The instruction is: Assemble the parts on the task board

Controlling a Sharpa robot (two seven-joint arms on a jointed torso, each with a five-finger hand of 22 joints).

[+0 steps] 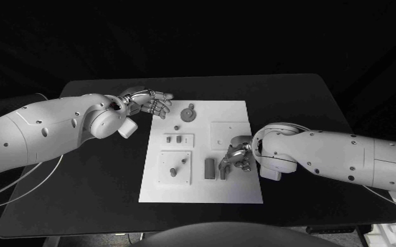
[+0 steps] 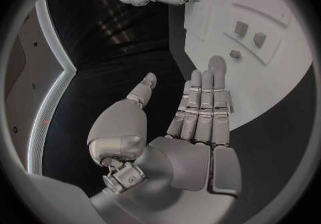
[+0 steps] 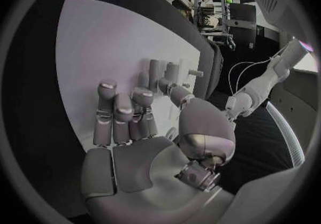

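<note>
The task board (image 1: 202,184), a white plate, lies in the middle of the black table (image 1: 91,201), at the centre of the head view, and the parts (image 1: 209,168) stand or lie on it: a round piece (image 1: 188,114) near its upper edge, small pegs (image 1: 173,139) on a raised square at centre left, two pegs on the square below, and upright grey blocks at centre right. The parts appear small, rigid and light, probably smooth, so a slip is judged likely unless each is taken by its opposite flat sides, low on the body, between thumb and fingertip. The left hand (image 1: 149,102) is held at the board's upper left corner, its fingers (image 2: 204,107) laid straight and pressed together, thumb apart, nothing held. The right hand (image 1: 236,154) rests over the board's right side, beside the upright blocks; its fingers (image 3: 123,114) are loosely curled with the thumb (image 3: 175,93) reaching toward the blocks, but whether a part is pinched cannot be told.
</note>
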